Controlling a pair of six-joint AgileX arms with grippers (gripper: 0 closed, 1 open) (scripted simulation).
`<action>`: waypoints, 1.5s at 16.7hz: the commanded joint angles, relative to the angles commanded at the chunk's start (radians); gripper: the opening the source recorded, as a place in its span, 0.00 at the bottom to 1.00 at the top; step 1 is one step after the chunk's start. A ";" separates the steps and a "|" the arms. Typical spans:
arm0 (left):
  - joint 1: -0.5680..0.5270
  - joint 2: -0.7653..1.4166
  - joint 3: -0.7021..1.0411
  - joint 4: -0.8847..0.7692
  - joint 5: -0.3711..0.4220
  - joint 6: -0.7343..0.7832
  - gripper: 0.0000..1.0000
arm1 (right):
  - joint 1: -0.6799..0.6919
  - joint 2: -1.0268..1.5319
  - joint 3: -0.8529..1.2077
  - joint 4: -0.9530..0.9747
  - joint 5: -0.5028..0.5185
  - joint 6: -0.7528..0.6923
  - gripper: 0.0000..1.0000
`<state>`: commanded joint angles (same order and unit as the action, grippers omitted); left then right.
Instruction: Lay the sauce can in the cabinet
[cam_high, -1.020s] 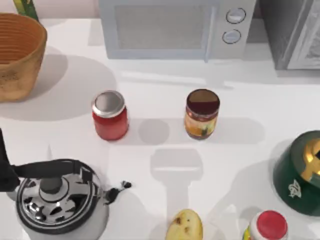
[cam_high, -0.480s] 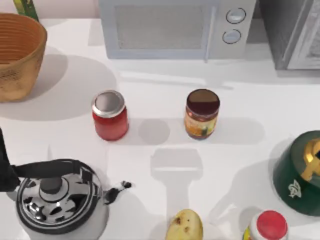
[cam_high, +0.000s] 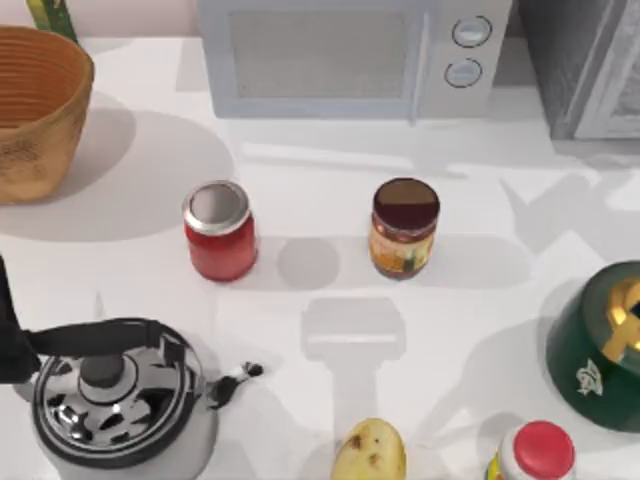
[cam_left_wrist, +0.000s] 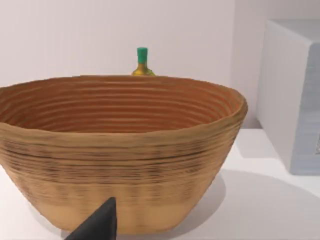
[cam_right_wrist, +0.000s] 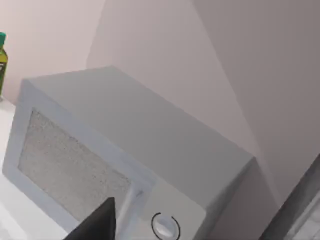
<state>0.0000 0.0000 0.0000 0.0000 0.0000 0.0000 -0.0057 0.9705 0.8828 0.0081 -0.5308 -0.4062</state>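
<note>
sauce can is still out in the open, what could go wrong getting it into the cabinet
1. The red can stands upright just to the left of the sauce can and looks similar in size, so a grasp could go for the wrong one.
2. The sauce can is upright on the table, apart from everything; an off-centre grip might tip it over.
3. The cabinet sits at the far right corner beside the microwave, so a carried can might clip the microwave's edge.

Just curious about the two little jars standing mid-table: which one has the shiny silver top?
The red can, the left one. The sauce can beside it has a dark maroon lid and yellow label.
</note>
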 joint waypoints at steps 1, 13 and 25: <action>0.000 0.000 0.000 0.000 0.000 0.000 1.00 | 0.003 0.069 0.053 0.002 -0.043 -0.034 1.00; 0.000 0.000 0.000 0.000 0.000 0.000 1.00 | 0.054 0.993 0.352 0.044 -0.550 -0.424 1.00; 0.000 0.000 0.000 0.000 0.000 0.000 1.00 | 0.114 1.325 0.311 0.115 -0.797 -0.559 1.00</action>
<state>0.0000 0.0000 0.0000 0.0000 0.0000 0.0000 0.1079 2.2958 1.1937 0.1232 -1.3277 -0.9655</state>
